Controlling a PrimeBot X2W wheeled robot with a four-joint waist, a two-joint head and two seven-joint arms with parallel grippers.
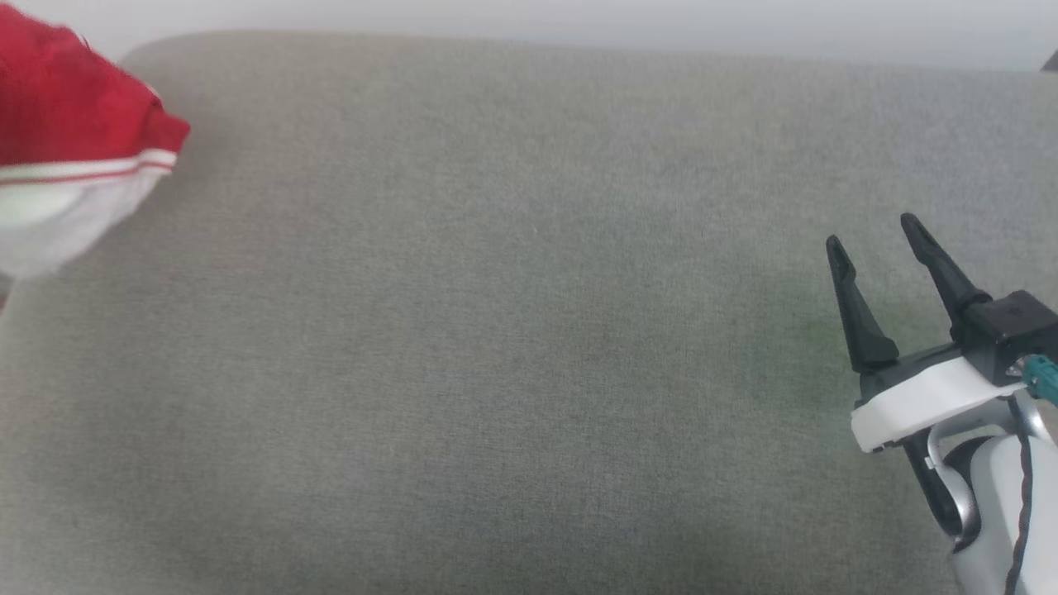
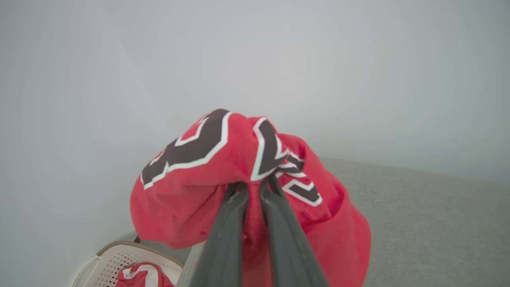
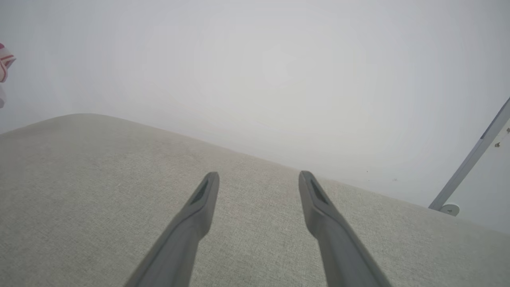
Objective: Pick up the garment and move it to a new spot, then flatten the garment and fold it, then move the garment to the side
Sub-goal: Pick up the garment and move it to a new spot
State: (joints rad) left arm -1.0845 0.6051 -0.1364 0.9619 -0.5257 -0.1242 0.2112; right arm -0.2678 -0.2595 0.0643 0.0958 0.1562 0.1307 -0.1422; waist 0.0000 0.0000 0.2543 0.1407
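The garment (image 1: 74, 116) is a red jersey with striped trim and a white sleeve, and it hangs bunched at the head view's upper left edge. In the left wrist view my left gripper (image 2: 253, 186) is shut on the garment (image 2: 191, 187), pinching a fold of red cloth beside the black, white-outlined lettering. The cloth droops around both fingers, lifted above the grey surface. A small corner of the garment (image 3: 4, 63) peeks in at the left edge of the right wrist view. My right gripper (image 1: 872, 233) stands open at the lower right, fingers (image 3: 201, 199) apart over bare fabric, holding nothing.
A broad grey fabric-covered surface (image 1: 529, 330) stretches before me, with a pale wall behind it. A white perforated basket (image 2: 119, 255) sits low beside the surface's end, with a red-and-white cloth (image 2: 139, 275) in it. A grey metal post (image 3: 470, 159) stands at the far right.
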